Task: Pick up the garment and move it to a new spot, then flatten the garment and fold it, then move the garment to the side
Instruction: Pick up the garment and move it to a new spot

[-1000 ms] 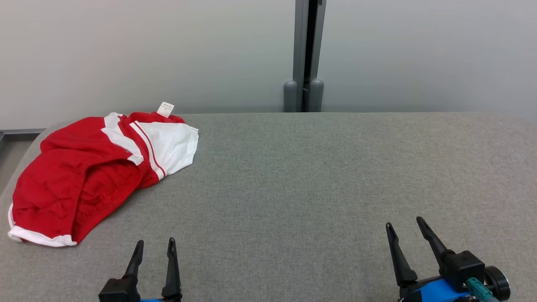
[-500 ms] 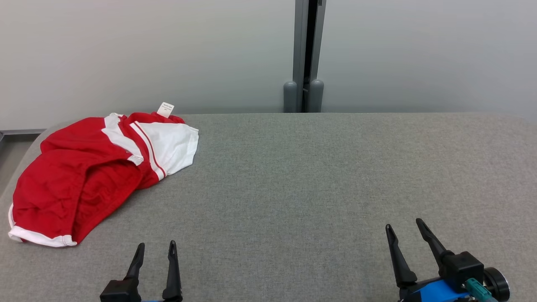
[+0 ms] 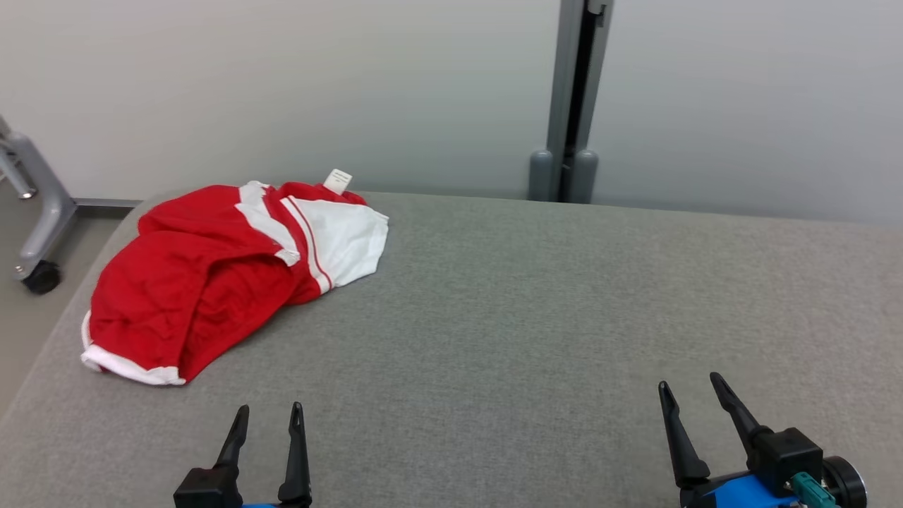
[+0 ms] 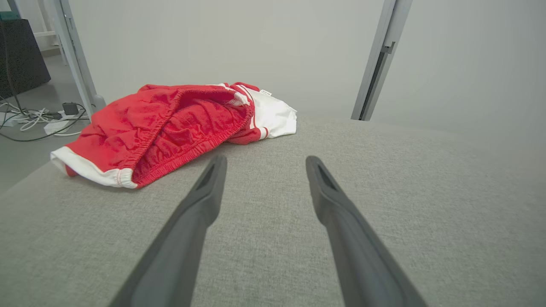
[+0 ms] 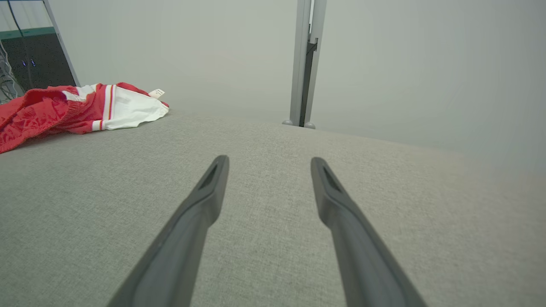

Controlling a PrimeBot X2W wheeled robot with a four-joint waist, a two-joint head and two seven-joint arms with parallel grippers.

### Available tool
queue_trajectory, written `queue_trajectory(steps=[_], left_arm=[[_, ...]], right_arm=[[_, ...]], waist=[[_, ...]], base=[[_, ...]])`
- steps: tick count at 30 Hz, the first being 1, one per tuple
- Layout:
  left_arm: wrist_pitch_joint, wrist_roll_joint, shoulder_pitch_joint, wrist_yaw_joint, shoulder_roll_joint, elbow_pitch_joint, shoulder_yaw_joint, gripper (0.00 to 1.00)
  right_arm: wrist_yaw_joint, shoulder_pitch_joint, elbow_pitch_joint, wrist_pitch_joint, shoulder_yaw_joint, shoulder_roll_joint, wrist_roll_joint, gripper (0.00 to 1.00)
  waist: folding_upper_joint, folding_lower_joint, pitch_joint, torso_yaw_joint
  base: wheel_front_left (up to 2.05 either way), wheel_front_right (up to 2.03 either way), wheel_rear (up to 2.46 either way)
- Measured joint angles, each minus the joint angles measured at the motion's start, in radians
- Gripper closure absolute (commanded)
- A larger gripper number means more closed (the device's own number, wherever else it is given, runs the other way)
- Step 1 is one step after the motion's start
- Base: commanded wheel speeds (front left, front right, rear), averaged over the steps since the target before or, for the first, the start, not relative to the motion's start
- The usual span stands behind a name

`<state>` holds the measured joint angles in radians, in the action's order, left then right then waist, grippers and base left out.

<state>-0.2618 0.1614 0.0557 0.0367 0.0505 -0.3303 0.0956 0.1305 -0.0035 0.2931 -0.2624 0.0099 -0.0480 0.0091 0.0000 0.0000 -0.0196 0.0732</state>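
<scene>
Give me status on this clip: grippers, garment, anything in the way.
Left gripper and right gripper open, empty, at the table's near edge. Garment crumpled far left, not yet picked up. Nothing lies between left gripper and garment.

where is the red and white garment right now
In the head view, the garment lies crumpled on the far left part of the grey table, ahead of the open left end effector and apart from it.

Crumpled cloth garment on matt, coarse-woven grey table
</scene>
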Motion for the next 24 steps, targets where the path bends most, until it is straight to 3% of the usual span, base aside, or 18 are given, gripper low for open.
queue_trajectory(steps=[14, 19, 24], left_arm=[[0.0, -0.005, 0.0, -0.001, 0.016, 0.028, -0.018, 0.0], [0.0, -0.004, 0.004, -0.001, 0.018, 0.032, -0.019, 0.0], [0.0, 0.0, 0.007, -0.011, 0.017, 0.036, -0.028, 0.0]], right_arm=[[0.0, -0.002, -0.001, 0.0, 0.05, 0.0, 0.029, 0.0], [0.0, -0.005, 0.002, 0.0, 0.067, 0.0, 0.029, 0.0], [0.0, -0.013, 0.006, 0.0, 0.089, 0.001, 0.029, 0.0]], waist=[[0.0, 0.0, -0.011, 0.237], [0.0, 0.0, 0.004, 0.268], [0.0, 0.0, 0.011, 0.25]], base=[[0.0, 0.0, 0.0], [0.0, 0.0, 0.0], [0.0, 0.0, 0.0]])
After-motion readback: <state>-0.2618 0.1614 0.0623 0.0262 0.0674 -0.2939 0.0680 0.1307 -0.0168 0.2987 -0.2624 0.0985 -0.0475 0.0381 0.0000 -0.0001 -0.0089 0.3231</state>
